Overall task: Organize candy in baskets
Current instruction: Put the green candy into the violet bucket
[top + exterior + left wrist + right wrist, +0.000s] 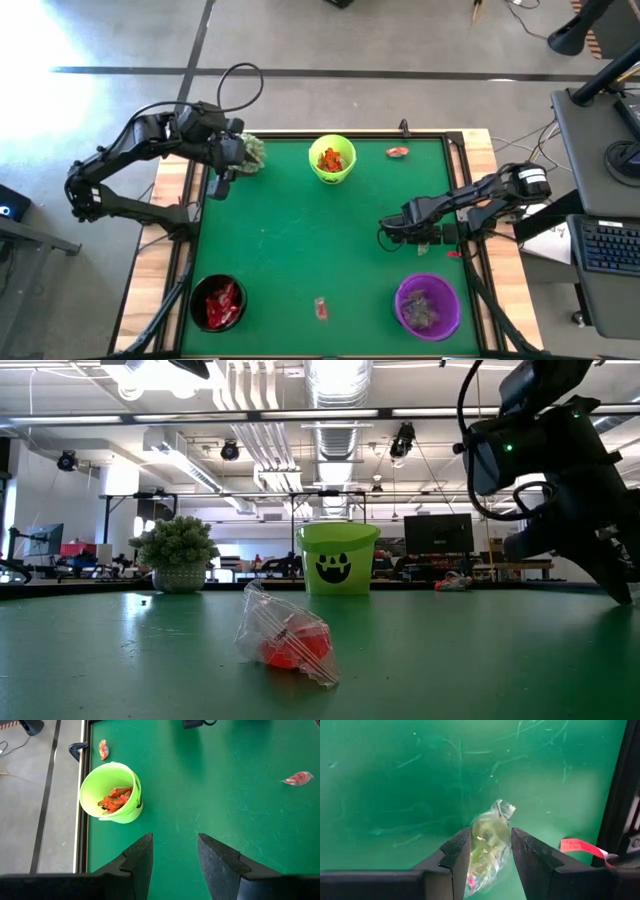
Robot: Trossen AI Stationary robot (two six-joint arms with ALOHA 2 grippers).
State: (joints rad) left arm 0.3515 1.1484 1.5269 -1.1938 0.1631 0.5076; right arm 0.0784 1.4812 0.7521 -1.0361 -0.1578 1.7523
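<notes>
R gripper (490,851) open around a pale clear-wrapped candy (489,840), hovering just above the table near the purple basket (428,306). L gripper (174,857) open, nothing held, near the green basket (333,159) w/ orange candy. Loose red candy (321,308) lies between purple & black basket (218,303).

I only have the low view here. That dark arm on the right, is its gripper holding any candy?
Observer: Not yet. The right wrist view shows the right gripper open around a pale-wrapped candy.
Operator: Where would that one go?
Observer: Probably the purple basket, which is close to that arm in the high view. It holds pale candies.
Operator: And the left gripper?
Observer: The left gripper is open and empty, beside the plant at the table's far left corner.
</notes>
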